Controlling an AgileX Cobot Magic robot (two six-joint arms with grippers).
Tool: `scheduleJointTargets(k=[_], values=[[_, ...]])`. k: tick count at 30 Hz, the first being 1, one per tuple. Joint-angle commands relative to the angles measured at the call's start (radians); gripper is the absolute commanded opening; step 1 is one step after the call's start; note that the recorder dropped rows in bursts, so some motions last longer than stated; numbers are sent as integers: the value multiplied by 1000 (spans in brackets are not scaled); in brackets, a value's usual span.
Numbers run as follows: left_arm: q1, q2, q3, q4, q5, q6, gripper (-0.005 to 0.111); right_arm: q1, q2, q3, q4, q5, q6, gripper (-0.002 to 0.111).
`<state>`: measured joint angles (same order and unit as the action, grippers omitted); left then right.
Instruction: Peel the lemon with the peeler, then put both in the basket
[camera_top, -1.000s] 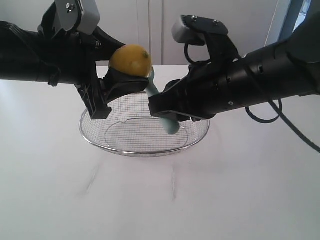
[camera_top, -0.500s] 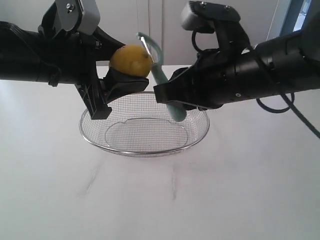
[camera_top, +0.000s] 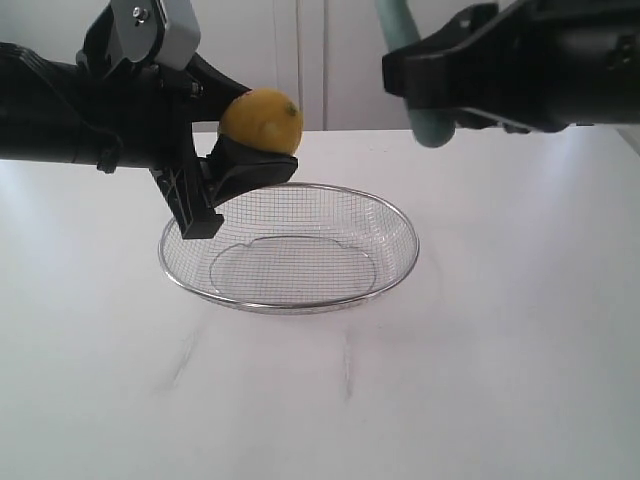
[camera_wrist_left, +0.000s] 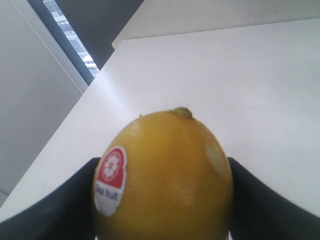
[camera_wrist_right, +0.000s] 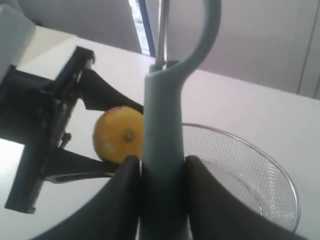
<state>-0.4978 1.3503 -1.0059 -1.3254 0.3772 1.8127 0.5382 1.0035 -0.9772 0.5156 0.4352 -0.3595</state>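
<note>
My left gripper (camera_top: 250, 150) is shut on the yellow lemon (camera_top: 261, 121), holding it above the back left rim of the wire mesh basket (camera_top: 288, 248). In the left wrist view the lemon (camera_wrist_left: 165, 175) fills the space between the black fingers (camera_wrist_left: 60, 210), its white-and-red sticker facing the camera. My right gripper (camera_top: 430, 85) is high at the upper right, shut on the teal peeler (camera_top: 420, 100), whose head leaves the top of the picture. The right wrist view shows the peeler's handle (camera_wrist_right: 162, 150) clamped between the fingers (camera_wrist_right: 117, 200), with the lemon (camera_wrist_right: 119, 134) and basket (camera_wrist_right: 240, 170) below.
A white table (camera_top: 480, 380) carries the basket near its middle. A pale wall and cabinet doors (camera_top: 300, 60) stand behind. Both black arms (camera_top: 60, 110) hang over the back of the table.
My right gripper has risen up and to the right with the peeler, away from the lemon and out of the basket area. The left gripper and lemon have stayed put.
</note>
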Motion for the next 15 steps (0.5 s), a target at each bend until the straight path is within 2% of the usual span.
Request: scheduleJointTargets(k=[1, 7, 15], values=[[-5, -13, -1, -23, 16, -2, 0, -1, -26, 0, -55, 9, 29, 0], [-5, -13, -1, -23, 14, -2, 0, -1, 61, 4, -150, 34, 99, 0], [-5, -13, -1, -23, 12, -2, 0, 1, 239, 4, -154, 31, 99, 0]])
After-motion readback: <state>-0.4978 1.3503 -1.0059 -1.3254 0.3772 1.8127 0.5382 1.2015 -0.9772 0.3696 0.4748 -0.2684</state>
